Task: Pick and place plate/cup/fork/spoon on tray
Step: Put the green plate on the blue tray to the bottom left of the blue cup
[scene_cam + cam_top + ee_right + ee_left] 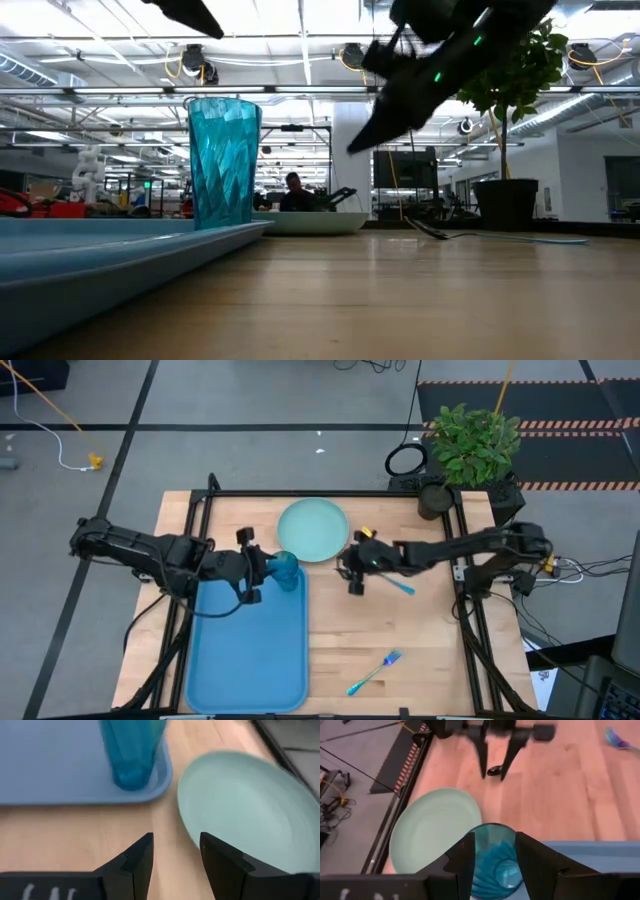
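Note:
The teal cup (287, 568) stands upright on the blue tray (248, 650), in its far right corner; it also shows in the low view (224, 160). My left gripper (492, 855) is open just above the cup's rim, a finger to each side, touching nothing. The mint-green plate (313, 530) lies on the table beyond the tray. The spoon (401, 585) lies right of the plate. My right gripper (347, 568) is open to the left of the spoon's dark bowl (494, 770), clear of it. The fork (375, 672) lies near the front edge.
A potted plant (470, 445) stands at the table's far right corner. Black frame rails (467, 590) run along the table's left, right and far sides. Bare wood (400, 630) lies between the tray and the fork.

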Controlling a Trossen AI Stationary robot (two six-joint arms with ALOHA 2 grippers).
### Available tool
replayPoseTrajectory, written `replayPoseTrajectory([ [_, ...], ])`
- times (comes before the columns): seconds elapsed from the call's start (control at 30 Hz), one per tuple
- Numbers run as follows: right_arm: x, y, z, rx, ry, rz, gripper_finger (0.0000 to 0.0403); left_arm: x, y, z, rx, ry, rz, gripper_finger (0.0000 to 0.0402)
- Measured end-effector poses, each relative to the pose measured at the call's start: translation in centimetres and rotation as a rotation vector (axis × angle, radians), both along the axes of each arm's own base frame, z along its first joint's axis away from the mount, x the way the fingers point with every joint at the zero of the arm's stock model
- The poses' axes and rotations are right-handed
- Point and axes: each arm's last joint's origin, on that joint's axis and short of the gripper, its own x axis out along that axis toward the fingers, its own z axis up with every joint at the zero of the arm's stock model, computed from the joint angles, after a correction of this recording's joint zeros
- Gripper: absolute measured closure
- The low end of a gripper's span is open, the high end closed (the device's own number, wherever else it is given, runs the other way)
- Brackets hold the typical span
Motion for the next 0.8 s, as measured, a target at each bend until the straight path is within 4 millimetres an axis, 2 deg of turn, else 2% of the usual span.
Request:
replayPoseTrajectory([
  [0.2, 2.3, -3.2, -3.1, -0.020, 0.061, 0.030, 0.0248, 0.2, 0.9, -0.4, -0.008, 0.001, 0.049, 0.0259],
  [0.3, 3.6, -4.0, -4.3, -0.080, 0.087, 0.064, 0.0248, 0.2, 1.2, -1.2, -0.023, 0.017, 0.079, 0.0259],
  [0.43, 5.3, -4.5, -4.9, -0.130, 0.098, 0.109, 0.0248, 0.1, 1.2, -2.2, -0.041, 0.039, 0.102, 0.0259],
  [0.63, 6.5, -5.7, -5.7, -0.090, 0.140, 0.178, 0.0248, 0.0, 1.1, -2.7, -0.059, 0.045, 0.116, 0.0259],
  [0.8, 6.3, -6.4, -6.5, -0.104, 0.197, 0.190, 0.0258, 0.1, 1.1, -2.6, -0.050, 0.043, 0.100, 0.0259],
])
